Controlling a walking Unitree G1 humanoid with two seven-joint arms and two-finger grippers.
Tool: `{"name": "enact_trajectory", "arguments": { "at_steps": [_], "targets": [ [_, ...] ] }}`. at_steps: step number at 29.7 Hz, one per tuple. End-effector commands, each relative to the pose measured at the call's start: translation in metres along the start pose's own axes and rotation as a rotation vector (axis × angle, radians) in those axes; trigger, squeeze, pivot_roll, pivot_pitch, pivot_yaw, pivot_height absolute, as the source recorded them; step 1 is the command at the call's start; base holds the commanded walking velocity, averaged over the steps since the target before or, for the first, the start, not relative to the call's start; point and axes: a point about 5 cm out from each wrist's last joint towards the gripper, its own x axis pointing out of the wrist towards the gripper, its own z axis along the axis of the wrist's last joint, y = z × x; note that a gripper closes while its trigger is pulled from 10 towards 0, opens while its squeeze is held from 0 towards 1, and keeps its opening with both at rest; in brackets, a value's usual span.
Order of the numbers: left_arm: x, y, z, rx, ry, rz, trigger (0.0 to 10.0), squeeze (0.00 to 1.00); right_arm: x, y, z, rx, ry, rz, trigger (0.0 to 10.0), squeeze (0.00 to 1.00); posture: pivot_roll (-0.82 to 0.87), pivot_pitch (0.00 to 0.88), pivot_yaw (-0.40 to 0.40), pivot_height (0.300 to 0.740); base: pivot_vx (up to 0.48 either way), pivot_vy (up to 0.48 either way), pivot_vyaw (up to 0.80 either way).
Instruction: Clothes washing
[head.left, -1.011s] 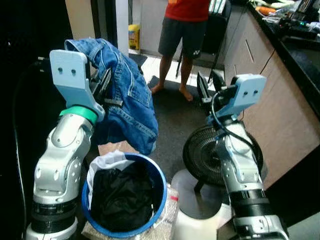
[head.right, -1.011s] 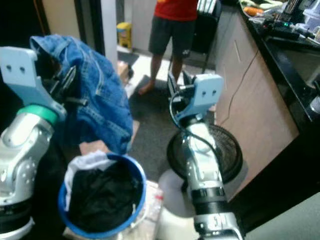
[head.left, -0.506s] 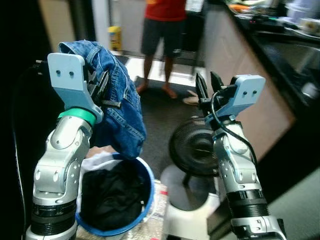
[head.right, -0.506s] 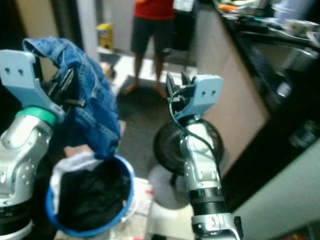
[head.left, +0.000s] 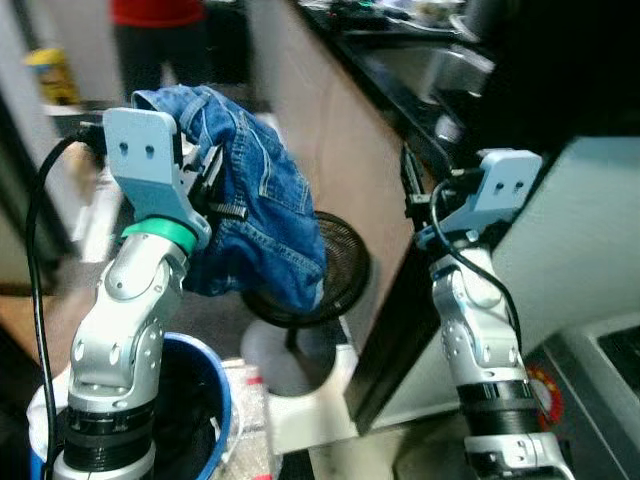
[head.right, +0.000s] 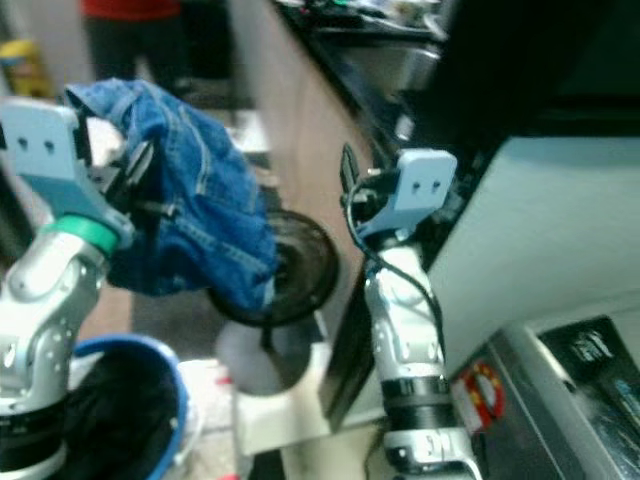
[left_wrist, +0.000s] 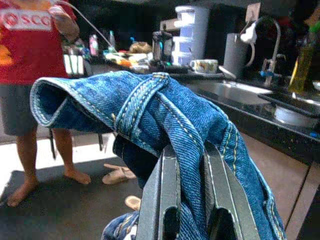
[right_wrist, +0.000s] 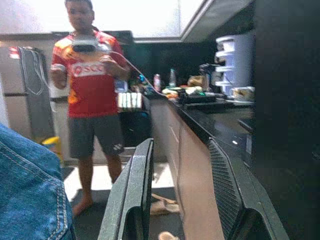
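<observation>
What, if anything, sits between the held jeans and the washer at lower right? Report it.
The left gripper grips the jeans up high. Toward the washer, the raised right gripper and its arm stand in between; the fan sits lower, on the floor.

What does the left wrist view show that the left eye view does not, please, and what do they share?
The left wrist view alone shows the sink tap, a mug on the dark counter, and slippers on the floor by the person's bare feet.

The left eye view alone shows the blue laundry bucket, the floor fan, the right gripper raised and open, and the white appliance on the right.

Both show the left gripper shut on the blue jeans, and the person in the red shirt behind.
</observation>
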Motion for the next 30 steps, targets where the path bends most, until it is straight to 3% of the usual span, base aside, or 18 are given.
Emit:
{"name": "enact_trajectory", "arguments": {
  "at_steps": [1, 26, 30],
  "targets": [
    [-0.001, -0.003, 0.004, 0.003, -0.022, -0.016, 10.0, 0.0, -0.004, -0.003, -0.001, -0.005, 0.011, -0.009, 10.0, 0.0, 0.08, 0.039, -0.037, 0.74, 0.0, 0.0, -0.77],
    [0.0, -0.001, -0.006, 0.013, 0.015, -0.019, 10.0, 0.0, -0.004, -0.004, -0.002, -0.011, 0.014, -0.016, 10.0, 0.0, 0.08, 0.031, -0.029, 0.74, 0.0, 0.0, -0.77],
    [-0.002, 0.0, -0.015, 0.029, 0.048, -0.021, 10.0, 0.0, -0.004, -0.004, -0.003, -0.012, 0.016, -0.021, 10.0, 0.0, 0.08, 0.031, -0.026, 0.74, 0.0, 0.0, -0.77]
  ]
}}
